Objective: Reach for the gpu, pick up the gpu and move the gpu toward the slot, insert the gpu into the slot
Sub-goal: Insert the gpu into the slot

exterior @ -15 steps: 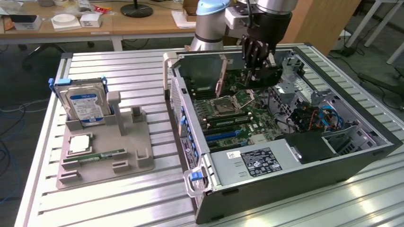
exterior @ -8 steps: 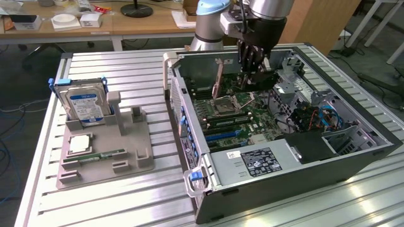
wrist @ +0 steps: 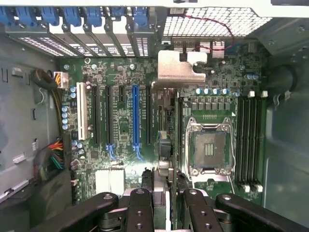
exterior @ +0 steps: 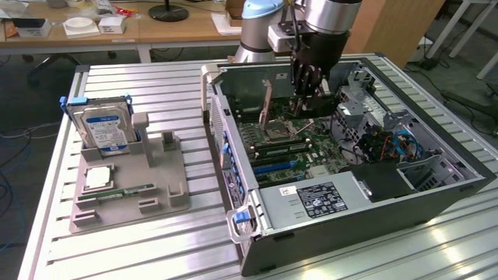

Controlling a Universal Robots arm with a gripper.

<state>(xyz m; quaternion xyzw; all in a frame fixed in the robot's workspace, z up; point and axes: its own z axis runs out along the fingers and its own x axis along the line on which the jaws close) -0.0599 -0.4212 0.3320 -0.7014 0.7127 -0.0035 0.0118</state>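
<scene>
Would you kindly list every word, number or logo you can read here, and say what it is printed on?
Nothing reads for certain.
Hard drive, blue label: print too small.
Power supply, black label: white print blurred.
White sticker beside it: too small.
Motherboard: markings too small.
Graphics card held in the gripper: no print visible.
</scene>
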